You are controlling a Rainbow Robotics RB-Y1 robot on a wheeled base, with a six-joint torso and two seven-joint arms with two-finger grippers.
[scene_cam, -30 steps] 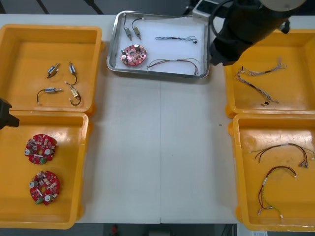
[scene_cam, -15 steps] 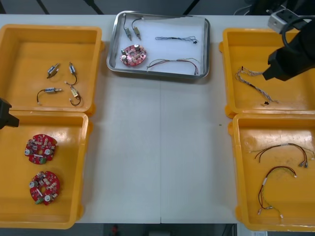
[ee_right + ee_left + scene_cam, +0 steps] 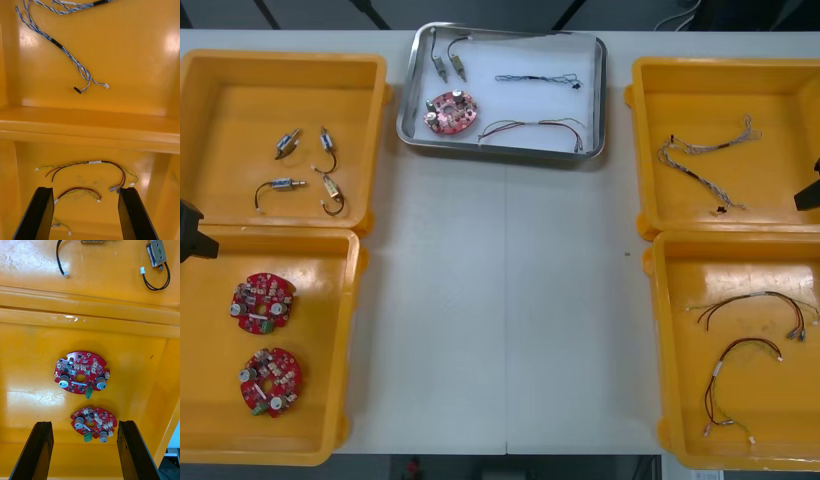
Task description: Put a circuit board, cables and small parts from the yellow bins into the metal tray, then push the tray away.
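Hovering wide open and empty, right hand (image 3: 86,190) above red-and-yellow cables (image 3: 93,162).

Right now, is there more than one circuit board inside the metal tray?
No, the metal tray holds a single red circuit board, with cables and small metal parts beside it.

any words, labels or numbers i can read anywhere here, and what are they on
None can be read.
The red circuit boards may carry tiny print, but it is too small to make out.
The yellow bins, the metal tray and the cables show no lettering.
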